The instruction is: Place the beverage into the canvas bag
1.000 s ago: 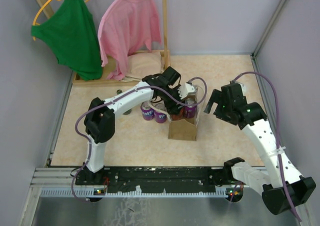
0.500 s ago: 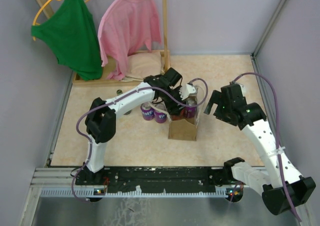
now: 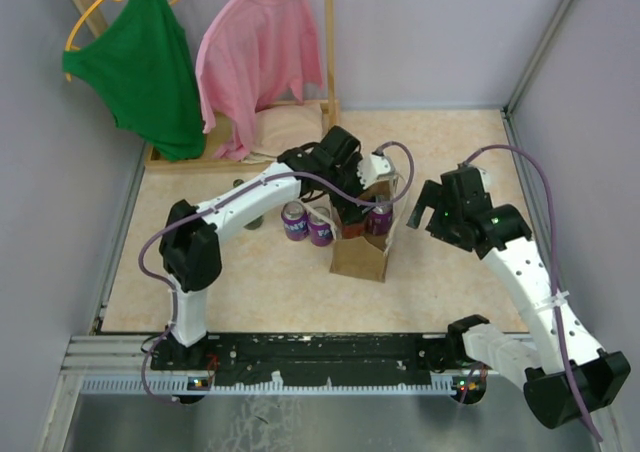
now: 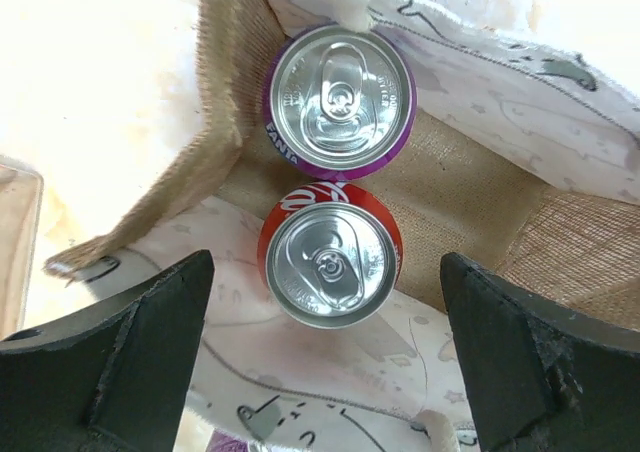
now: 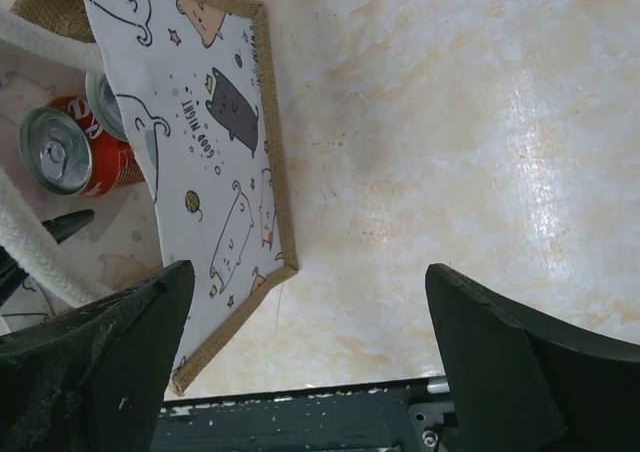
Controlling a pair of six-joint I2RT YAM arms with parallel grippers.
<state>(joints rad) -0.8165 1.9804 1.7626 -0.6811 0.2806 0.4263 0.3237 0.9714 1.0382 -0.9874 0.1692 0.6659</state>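
Green top (image 3: pixel 150 67), pink top (image 3: pixel 255 62): hanging at my 11 o'clock, far side of the table. I see them only from above.
Loose cans (image 3: pixel 307 225): two purple ones side by side on the table, just beside the bag at its 9 o'clock.
Left gripper (image 3: pixel 362 197): over the bag mouth, jaws spread wide, nothing between them.
Canvas bag (image 3: pixel 360 260): upright mid-table. Tan burlap outside, white panels printed with cartoon cats, pale rope handles.
Red can (image 4: pixel 330 267): upright inside the bag, silver top up, tab unpulled.
Purple can (image 4: pixel 340 100): also inside, at the red one's 12 o'clock in the left wrist view, just beside it.
Right gripper (image 3: pixel 422 205): at the bag's 2 o'clock, apart from it, jaws wide, empty.
View notes: the left wrist view shows me both cans inside. The top view gives much of the purple can and a bit of the red one at the bag's mouth. The right wrist view adds the cat print with its burlap edging and the red can.
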